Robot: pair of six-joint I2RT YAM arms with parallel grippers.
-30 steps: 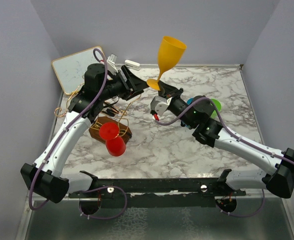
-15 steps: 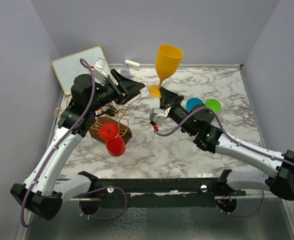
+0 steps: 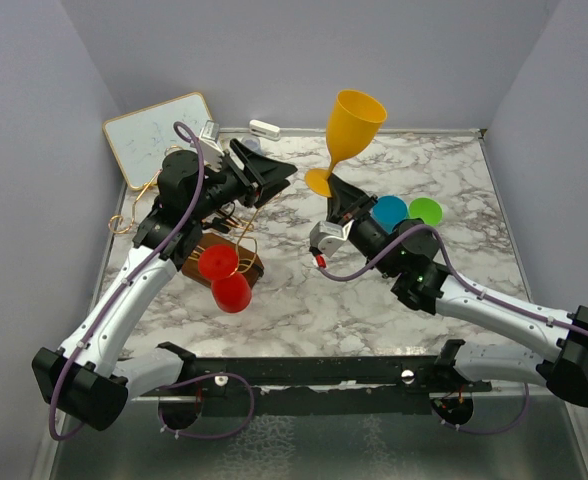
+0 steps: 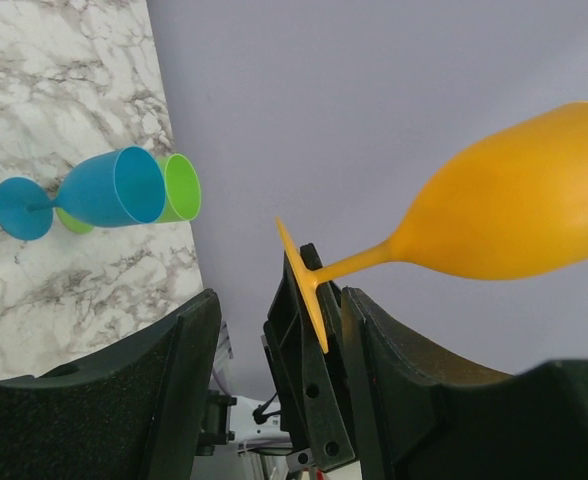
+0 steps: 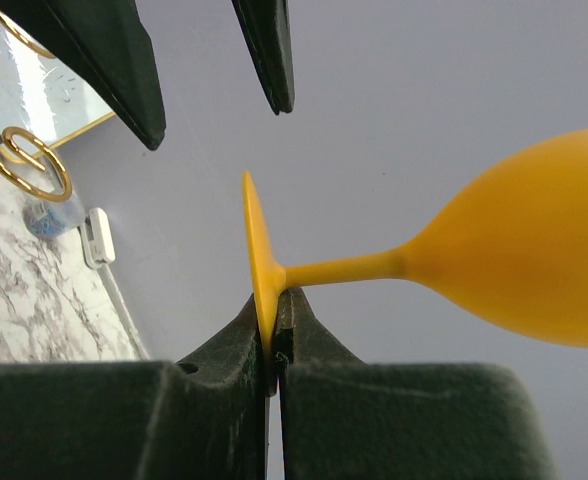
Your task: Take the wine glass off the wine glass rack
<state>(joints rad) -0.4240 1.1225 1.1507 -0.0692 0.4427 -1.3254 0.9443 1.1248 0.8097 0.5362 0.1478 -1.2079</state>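
Observation:
My right gripper (image 3: 331,190) is shut on the foot of a yellow wine glass (image 3: 354,122) and holds it upright in the air above the table; the right wrist view shows the foot (image 5: 262,262) pinched between the jaws (image 5: 272,310). My left gripper (image 3: 277,170) is open and empty, just left of the glass foot and not touching it; its fingers (image 4: 189,380) frame the foot in the left wrist view. The gold wire wine glass rack (image 3: 218,250) on its brown base stands below the left arm, with a red wine glass (image 3: 226,278) hanging on it.
A blue glass (image 3: 388,210) and a green glass (image 3: 426,210) stand on the marble table (image 3: 454,180) right of the right wrist. A whiteboard (image 3: 154,130) leans at the back left, with a white eraser (image 3: 264,128) beside it. Grey walls enclose the table.

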